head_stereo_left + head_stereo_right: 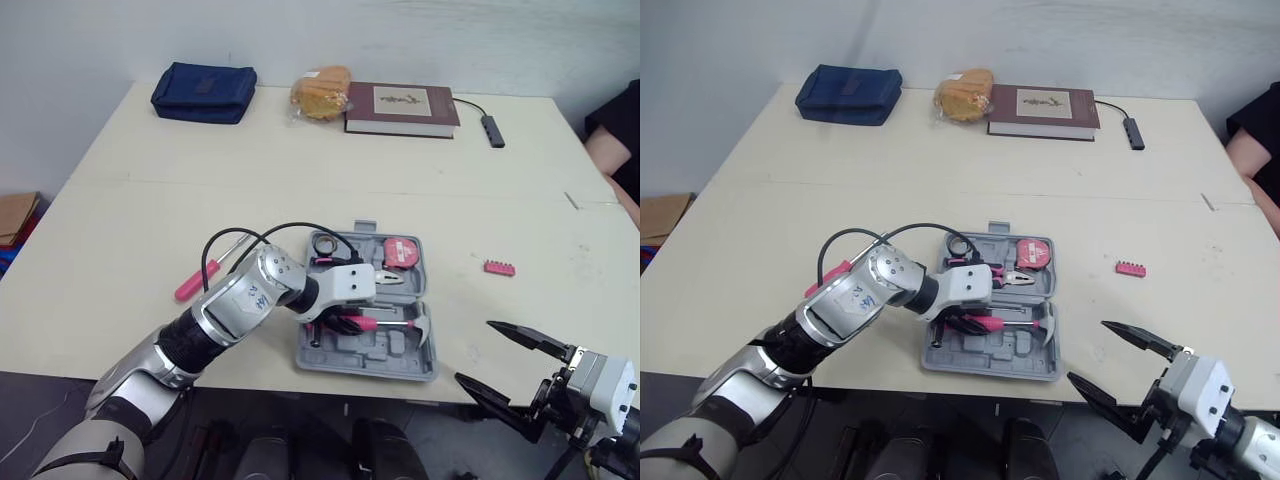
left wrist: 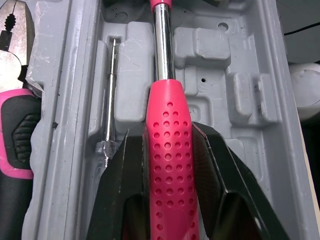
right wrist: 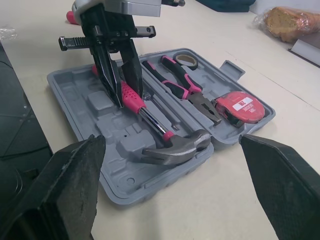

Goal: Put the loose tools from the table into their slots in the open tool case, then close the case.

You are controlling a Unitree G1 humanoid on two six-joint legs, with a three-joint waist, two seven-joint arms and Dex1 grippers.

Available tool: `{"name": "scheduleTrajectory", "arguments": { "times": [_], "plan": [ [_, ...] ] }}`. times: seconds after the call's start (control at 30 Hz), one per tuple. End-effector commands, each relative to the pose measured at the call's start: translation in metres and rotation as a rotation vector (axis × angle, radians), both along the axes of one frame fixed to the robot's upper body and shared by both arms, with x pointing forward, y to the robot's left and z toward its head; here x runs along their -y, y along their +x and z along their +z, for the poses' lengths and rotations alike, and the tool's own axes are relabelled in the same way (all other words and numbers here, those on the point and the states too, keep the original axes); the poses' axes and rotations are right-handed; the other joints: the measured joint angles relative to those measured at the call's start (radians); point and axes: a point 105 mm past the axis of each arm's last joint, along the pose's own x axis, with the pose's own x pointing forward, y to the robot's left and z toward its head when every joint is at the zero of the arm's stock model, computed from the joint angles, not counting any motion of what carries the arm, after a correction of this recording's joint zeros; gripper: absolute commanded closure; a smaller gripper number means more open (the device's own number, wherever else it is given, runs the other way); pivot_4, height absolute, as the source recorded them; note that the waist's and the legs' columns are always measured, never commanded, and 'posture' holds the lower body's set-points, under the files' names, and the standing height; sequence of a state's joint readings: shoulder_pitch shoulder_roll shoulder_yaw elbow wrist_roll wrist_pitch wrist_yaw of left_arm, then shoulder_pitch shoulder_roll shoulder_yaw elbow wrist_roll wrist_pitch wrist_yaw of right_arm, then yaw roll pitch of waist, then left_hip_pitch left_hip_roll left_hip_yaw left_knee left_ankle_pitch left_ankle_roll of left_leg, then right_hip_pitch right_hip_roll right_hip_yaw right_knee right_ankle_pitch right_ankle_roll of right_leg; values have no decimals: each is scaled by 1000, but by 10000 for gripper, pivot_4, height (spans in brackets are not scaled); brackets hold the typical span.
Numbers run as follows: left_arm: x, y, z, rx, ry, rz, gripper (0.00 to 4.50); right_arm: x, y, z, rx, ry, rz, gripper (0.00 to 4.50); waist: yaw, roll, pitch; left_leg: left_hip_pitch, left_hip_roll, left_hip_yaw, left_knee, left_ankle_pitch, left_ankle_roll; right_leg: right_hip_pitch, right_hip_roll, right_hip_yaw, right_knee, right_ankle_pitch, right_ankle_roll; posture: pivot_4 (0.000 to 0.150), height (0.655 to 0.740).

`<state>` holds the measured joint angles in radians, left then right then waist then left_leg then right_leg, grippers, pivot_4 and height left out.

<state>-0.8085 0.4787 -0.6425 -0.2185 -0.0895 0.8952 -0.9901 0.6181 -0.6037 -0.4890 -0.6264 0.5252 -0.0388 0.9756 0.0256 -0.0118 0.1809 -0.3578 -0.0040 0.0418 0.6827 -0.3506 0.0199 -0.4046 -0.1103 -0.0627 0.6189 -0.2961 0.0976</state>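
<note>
The grey tool case (image 1: pixel 365 368) lies open near the table's front edge. Inside are pink-handled pliers (image 1: pixel 385 278), a red tape measure (image 1: pixel 403 252), a tape roll (image 1: pixel 323 243) and a hammer (image 3: pixel 175 145). My left gripper (image 2: pixel 167 135) reaches into the case, its fingers pressed on both sides of the hammer's pink handle (image 2: pixel 167 165). A thin metal shaft (image 2: pixel 110 95) sits in the slot beside it. A pink screwdriver (image 1: pixel 195 283) lies on the table left of the case, and a pink bit holder (image 1: pixel 499 267) lies to its right. My right gripper (image 1: pixel 475 352) hangs open at the front right edge.
At the back of the table are a blue pouch (image 1: pixel 204 92), a bagged bread roll (image 1: pixel 321 92), a brown book (image 1: pixel 402 108) and a cable hub (image 1: pixel 492 130). A person's arm (image 1: pixel 610 150) shows at the right edge.
</note>
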Motion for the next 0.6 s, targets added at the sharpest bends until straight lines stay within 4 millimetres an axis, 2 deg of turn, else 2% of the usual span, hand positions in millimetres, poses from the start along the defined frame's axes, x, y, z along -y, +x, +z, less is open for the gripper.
{"name": "scheduleTrajectory", "arguments": {
  "times": [0.03,0.17,0.23,0.27,0.4,0.47,0.6],
  "plan": [
    [4,0,9,39,-8,-22,39627,-4,-2,7,39,-15,12,0,0,0,0,0,0,0,0,0,0,0,0,0,0,0,0,1500,7400],
    [1,2,10,52,2,-16,39627,-4,-2,7,40,-15,16,0,0,0,0,0,0,0,0,0,0,0,0,0,0,0,0,1500,7400],
    [0,5,11,67,-1,-5,28937,-5,-1,6,41,-16,18,0,0,0,0,0,0,0,0,0,0,0,0,0,0,0,0,1500,7400],
    [0,4,12,65,-5,-6,26046,-5,-1,6,42,-16,19,0,0,0,0,0,0,0,0,0,0,0,0,0,0,0,0,1500,7400],
    [1,0,14,50,-21,-32,8639,-4,-1,5,44,-13,10,0,0,0,0,0,0,0,0,0,0,0,0,0,1,0,0,1500,7400],
    [6,-5,21,24,-73,-51,1166,-5,-2,4,37,-14,12,0,0,0,0,0,0,0,0,0,0,0,0,0,1,0,0,1500,7400],
    [7,-10,33,15,-134,-106,1166,-6,-3,3,31,-16,16,0,0,0,0,0,0,0,0,0,0,0,0,0,1,0,0,1500,7400]
  ]
}}
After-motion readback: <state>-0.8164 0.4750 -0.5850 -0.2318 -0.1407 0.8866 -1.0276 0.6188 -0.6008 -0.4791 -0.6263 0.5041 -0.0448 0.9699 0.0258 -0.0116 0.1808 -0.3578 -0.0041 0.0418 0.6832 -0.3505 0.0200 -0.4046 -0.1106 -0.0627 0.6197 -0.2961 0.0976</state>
